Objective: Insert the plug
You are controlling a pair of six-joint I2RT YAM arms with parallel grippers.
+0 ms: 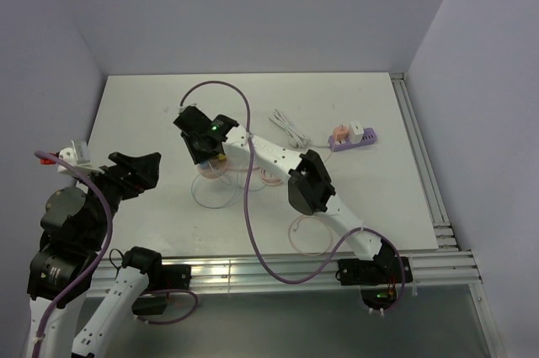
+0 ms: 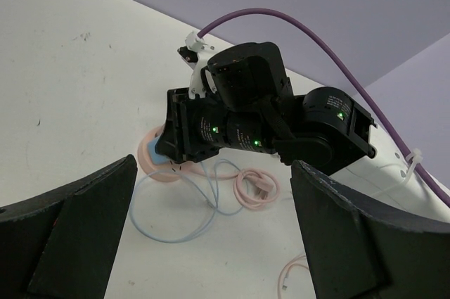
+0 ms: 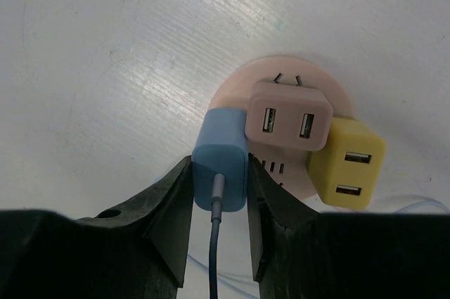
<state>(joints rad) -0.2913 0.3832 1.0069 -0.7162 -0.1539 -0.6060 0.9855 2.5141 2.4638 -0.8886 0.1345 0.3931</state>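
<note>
My right claw [image 3: 219, 193] pinches the blue plug [image 3: 221, 145] by its sides so I can press it squarely into the pink hub [image 3: 235, 91]. My left claw [image 2: 211, 232] hangs wide and empty.

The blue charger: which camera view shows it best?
The right wrist view. There the blue charger sits in the centre, with its cable, clamped between the right gripper's fingers on the round pink base. The left wrist view shows only a small blue patch under that gripper. In the top external view the gripper hides it.
</note>
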